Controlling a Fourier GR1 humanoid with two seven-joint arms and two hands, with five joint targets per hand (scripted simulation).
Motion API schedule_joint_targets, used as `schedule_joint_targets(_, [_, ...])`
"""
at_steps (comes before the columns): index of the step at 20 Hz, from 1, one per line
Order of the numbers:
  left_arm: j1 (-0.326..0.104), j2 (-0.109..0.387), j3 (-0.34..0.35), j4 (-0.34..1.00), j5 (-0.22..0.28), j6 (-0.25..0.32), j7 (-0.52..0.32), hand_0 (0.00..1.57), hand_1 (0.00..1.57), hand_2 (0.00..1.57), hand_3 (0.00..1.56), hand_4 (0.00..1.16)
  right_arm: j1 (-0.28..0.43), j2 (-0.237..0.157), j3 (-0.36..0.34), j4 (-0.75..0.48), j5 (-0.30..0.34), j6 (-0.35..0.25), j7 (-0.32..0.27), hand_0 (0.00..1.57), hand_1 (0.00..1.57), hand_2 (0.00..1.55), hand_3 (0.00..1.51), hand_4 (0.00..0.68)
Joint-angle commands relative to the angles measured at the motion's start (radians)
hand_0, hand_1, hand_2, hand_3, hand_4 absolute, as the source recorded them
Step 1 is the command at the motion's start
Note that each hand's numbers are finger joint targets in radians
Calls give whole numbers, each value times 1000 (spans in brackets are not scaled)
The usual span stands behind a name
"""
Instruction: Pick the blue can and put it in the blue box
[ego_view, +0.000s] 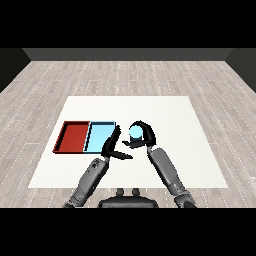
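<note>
On the white surface (165, 115), the right hand (145, 135) curls its fingers (142, 124) round the blue can (135, 132), held upright just beside the blue tray (100, 138) at its 3 o'clock. The red tray (72, 137) touches that tray at 9 o'clock. The left hand (113, 146), fingers straight, overlaps the blue tray's near right corner.

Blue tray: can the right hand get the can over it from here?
Probably yes. The right hand curls round the can, the blue tray lies just beside, but the open left hand sits between them.
</note>
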Motion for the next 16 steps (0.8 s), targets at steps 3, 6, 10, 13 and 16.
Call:
schedule_joint_targets(3, [5,0,-50,75,35,-1,-76,0,0,0,0,0,-34,1,27,19,-12,-18,-17,1428,1428,1465,1427,613])
schedule_joint_targets(6, [-30,0,-108,19,73,93,14,0,0,0,0,0,25,1,87,-68,-3,-43,23,1440,1440,1464,1421,612])
schedule_joint_targets(10, [-21,0,-40,61,38,8,-36,0,0,0,0,0,-18,1,127,26,-42,-78,-62,1427,1427,1457,1417,612])
schedule_joint_targets(13, [-139,0,-47,173,101,44,-71,0,0,0,0,0,-15,0,93,-38,-16,-34,8,1432,1432,1455,1419,621])
schedule_joint_targets(16, [-99,3,-7,155,69,-10,-75,0,0,0,0,0,-25,0,127,1,-36,-65,-32,1436,1436,1471,1425,615])
